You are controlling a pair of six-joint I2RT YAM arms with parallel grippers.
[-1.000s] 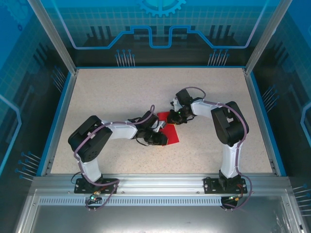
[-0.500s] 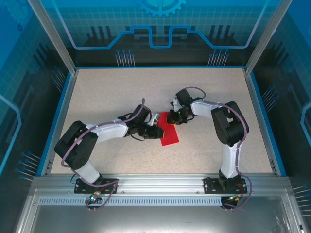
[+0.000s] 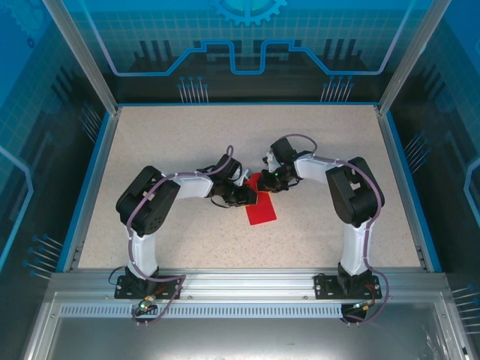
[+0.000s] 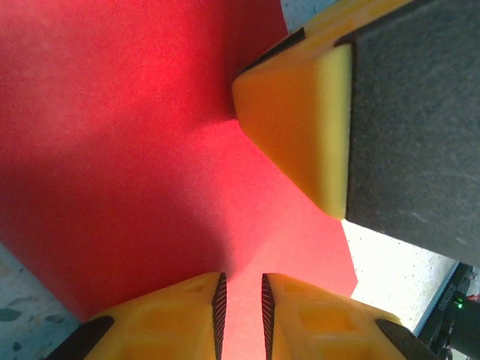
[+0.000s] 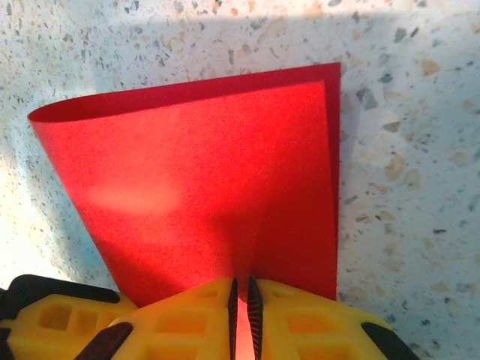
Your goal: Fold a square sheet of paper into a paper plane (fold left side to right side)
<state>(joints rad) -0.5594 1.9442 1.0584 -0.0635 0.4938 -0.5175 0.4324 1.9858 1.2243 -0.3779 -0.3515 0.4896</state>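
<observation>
Sliding up the doubled-over red sheet (image 3: 262,211) at mid-worktop (image 3: 180,142), our left pincer (image 3: 243,197), nearly clenched on top of it, has joined the right pincer (image 3: 268,183) pressing on it near its far edge, so we judge the left-to-right fold is being creased.

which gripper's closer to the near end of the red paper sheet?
Left. The left gripper sits at the left edge of the thin red folded paper sheet, about midway; the right gripper presses on it toward its far end.

Folded red paper (image 3: 262,211) on speckled table (image 3: 165,142)
</observation>
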